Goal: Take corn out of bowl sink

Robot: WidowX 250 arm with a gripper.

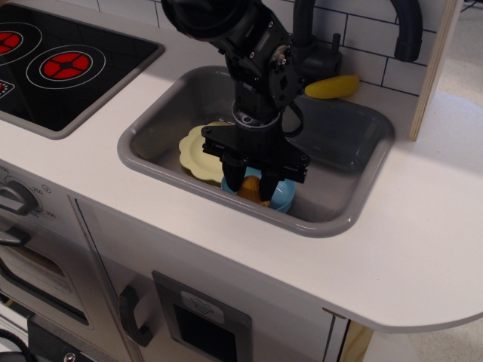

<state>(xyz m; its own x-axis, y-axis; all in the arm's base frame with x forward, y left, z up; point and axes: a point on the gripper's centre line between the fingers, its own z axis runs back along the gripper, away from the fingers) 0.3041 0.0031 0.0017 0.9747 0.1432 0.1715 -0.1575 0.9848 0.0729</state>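
Note:
The light blue bowl [281,195] sits in the grey sink [343,136] near its front wall. The yellow-orange corn [250,187] is inside the bowl, between my fingers. My black gripper [251,185] reaches straight down into the bowl and is shut on the corn, with one finger on each side. The gripper hides most of the bowl's rim and the top of the corn.
A pale yellow scalloped plate [196,151] lies in the sink left of the bowl. A smooth yellow banana toy [333,87] rests on the back rim by the black faucet [309,30]. A stove top [60,64] is at left. A wooden post [434,68] stands at right.

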